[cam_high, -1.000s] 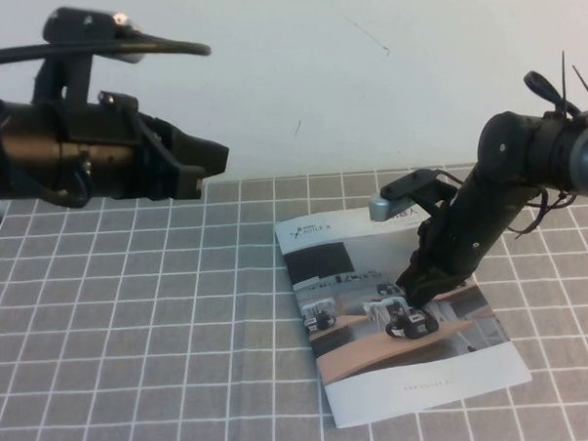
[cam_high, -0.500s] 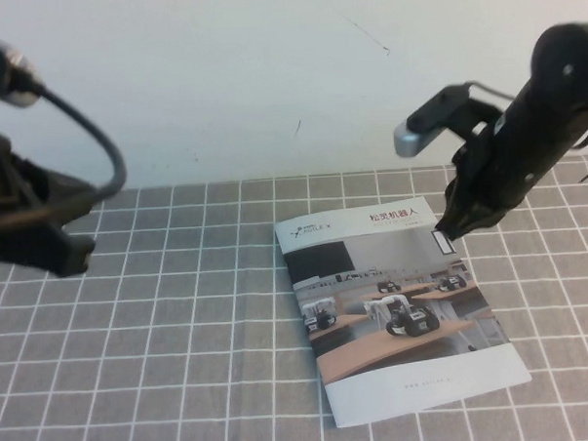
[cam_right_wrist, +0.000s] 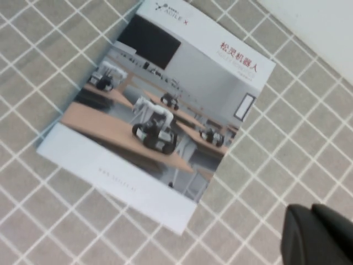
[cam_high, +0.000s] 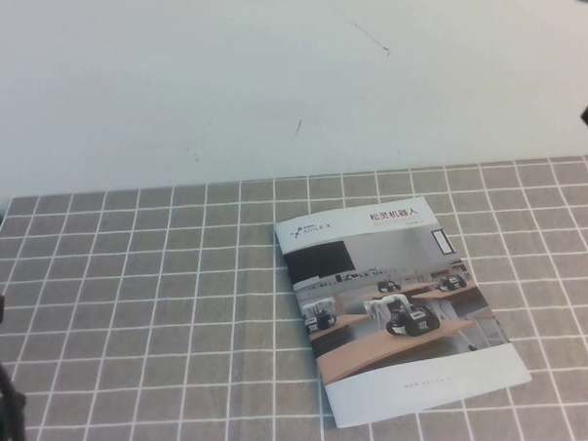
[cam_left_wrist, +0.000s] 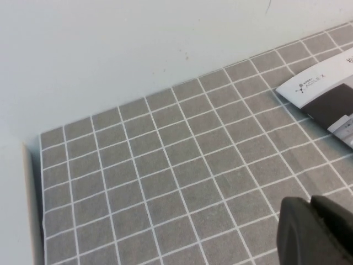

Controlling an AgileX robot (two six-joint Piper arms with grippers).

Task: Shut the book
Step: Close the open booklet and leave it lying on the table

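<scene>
Right gripper (cam_right_wrist: 311, 215), fingers pressed together and empty, hangs just beside the closed book (cam_right_wrist: 160, 116). Left gripper (cam_left_wrist: 310, 210), also closed and empty, hangs well to the left of the book, over the cloth (cam_left_wrist: 165, 165).

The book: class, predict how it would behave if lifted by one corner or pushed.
The book looks thin with a soft cover, so likely floppy and light. Lying flat, it should slide, not tip. Left gripper and right gripper both hang above the cloth, clear of it.
</scene>
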